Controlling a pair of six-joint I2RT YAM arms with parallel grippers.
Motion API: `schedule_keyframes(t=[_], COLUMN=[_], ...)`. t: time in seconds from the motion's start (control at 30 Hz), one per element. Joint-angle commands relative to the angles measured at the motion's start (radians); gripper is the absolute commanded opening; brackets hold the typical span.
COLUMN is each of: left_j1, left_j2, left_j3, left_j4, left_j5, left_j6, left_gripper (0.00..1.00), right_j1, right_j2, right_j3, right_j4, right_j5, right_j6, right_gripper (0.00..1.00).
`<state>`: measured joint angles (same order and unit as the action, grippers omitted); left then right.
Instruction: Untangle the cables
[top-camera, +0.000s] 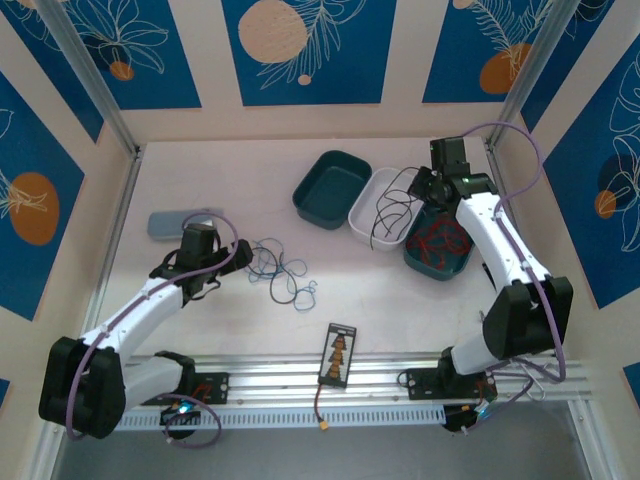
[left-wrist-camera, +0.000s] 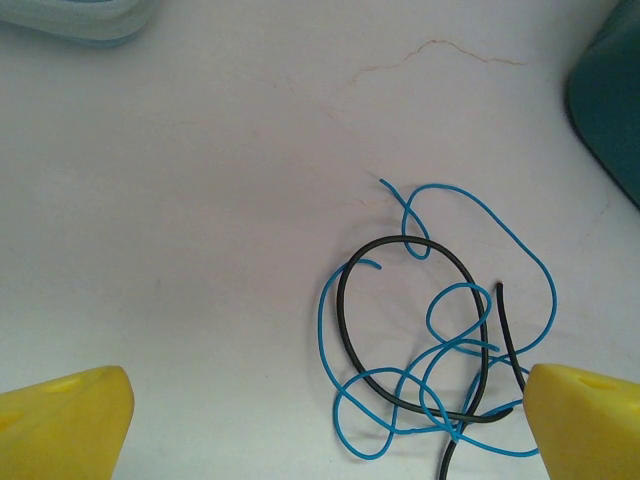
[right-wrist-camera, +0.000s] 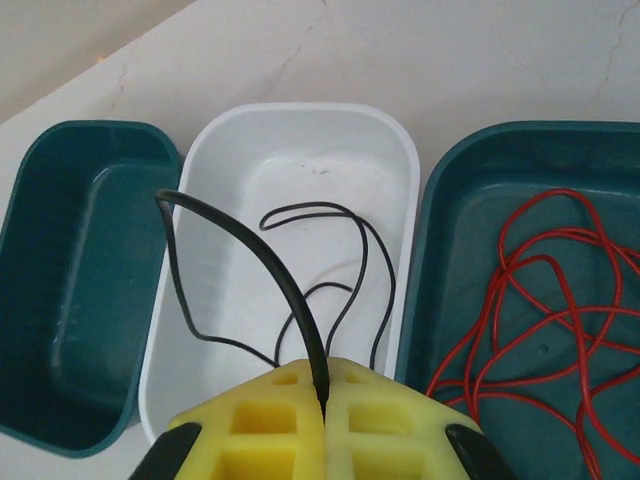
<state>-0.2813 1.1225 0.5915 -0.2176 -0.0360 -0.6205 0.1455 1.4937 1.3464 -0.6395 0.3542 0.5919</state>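
Top external view: which step is being carried out?

Sorting by colour, by all appearances. A black cable (right-wrist-camera: 290, 290) is being held clamped between the closed fingers of the right gripper (right-wrist-camera: 322, 400) above the white tray (right-wrist-camera: 300, 112). Red cables (right-wrist-camera: 540, 290) are lying in the teal tray (right-wrist-camera: 440, 200) beside it. Blue cables (top-camera: 285, 275) are lying tangled on the table (top-camera: 380, 300), just ahead of the left gripper (left-wrist-camera: 328, 400), whose fingers (left-wrist-camera: 60, 420) are being held wide apart with nothing gripped.

What is being called for next?

Probably a release over the white tray, low enough that every loop is dropped inside the rim. After that the tangle is likely to be tackled. In the left wrist view a black strand (left-wrist-camera: 345, 300) is being shown threaded through the blue loops. A pinch near a free end is therefore being called for, with the pull taken along the strand, not across it.

And how is the held cable being pointed?

It is being carried pinched at one end. From the pinch it is arching away toward the empty teal tray (right-wrist-camera: 60, 280), then doubling back, its slack hanging in loops inside the white one. The table tangle's long axis is running diagonally in the top view, from far left to near right.
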Motion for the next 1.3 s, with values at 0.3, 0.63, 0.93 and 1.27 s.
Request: schedule_keyframes(t=[0.3, 0.63, 0.93, 1.27], left_j1=[0.016, 0.016, 0.017, 0.019], left_j2=[-0.008, -0.011, -0.021, -0.027], left_j3=[0.006, 0.004, -0.005, -0.013], left_j4=[-0.003, -0.008, -0.013, -0.011], left_j5=[0.01, 0.011, -0.001, 0.003], left_j6=[-0.002, 0.0, 0.002, -0.002], left_gripper=[1.0, 1.0, 1.0, 1.0], right_j1=[-0.017, -0.032, -0.026, -0.023], right_j2=[0.154, 0.347, 0.393, 0.426], right_j3=[0.141, 0.305, 0.284, 0.263], right_j4=[0.04, -0.03, -0.048, -0.071], right_j5=[-0.002, 0.006, -0.029, -0.043], right_j6=[-0.075, -0.099, -0.081, -0.094], right_gripper=[0.0, 0.0, 0.0, 0.13])
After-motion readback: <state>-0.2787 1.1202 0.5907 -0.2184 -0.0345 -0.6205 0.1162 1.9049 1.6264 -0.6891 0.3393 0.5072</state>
